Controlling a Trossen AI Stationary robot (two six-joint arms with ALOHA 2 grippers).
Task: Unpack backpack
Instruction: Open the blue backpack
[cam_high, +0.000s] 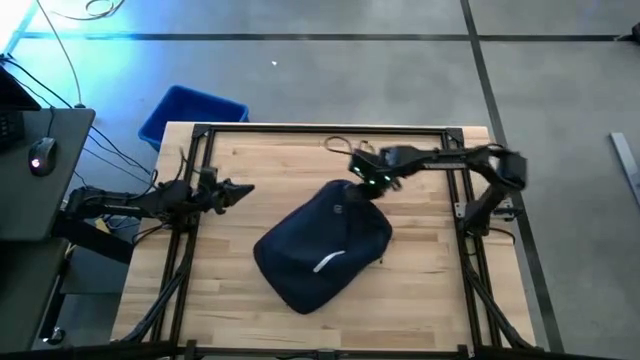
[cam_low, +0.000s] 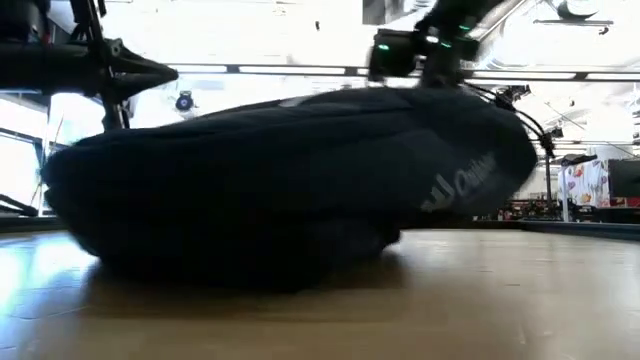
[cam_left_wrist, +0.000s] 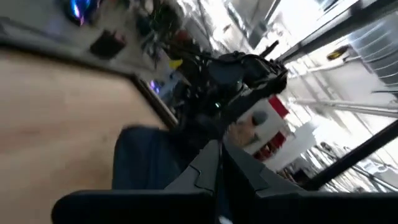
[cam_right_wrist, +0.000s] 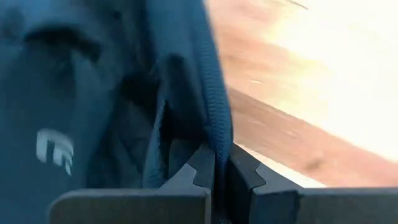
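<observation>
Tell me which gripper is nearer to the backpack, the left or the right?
The right. The right gripper is at the backpack, shut on a fold of its fabric at the top end. The left gripper is shut and hangs apart from it, off to its left side.

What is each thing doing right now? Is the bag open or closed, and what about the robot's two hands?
backpack: resting on the table with its top end held up, no opening visible, nothing taken out.
right gripper: jaws shut on a fold of the backpack's top-end fabric.
left gripper: jaws shut, empty, held clear of the backpack.
blue bin: on the floor beyond the table; contents not visible.
</observation>
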